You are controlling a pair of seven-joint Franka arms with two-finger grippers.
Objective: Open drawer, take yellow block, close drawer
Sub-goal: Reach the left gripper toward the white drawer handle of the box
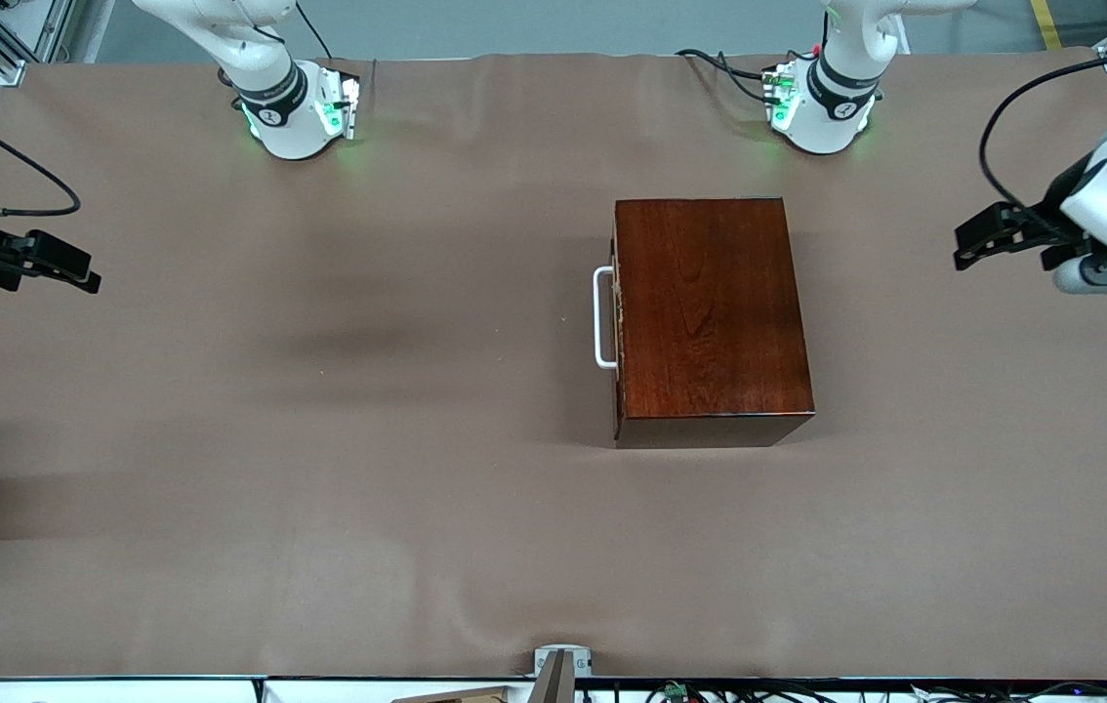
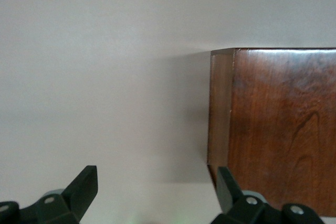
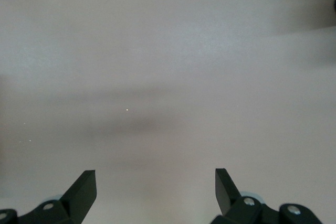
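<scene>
Both grippers (image 1: 965,240) (image 1: 85,278) gape; drawer (image 1: 618,317) shut, contents hidden.

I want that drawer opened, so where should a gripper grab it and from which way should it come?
Grip the white U-shaped handle on the drawer front, which faces the right arm's end of the table. It stands off the box, leaving a gap for a finger. The open right gripper probably suits best; the left gripper is moving, open.
</scene>
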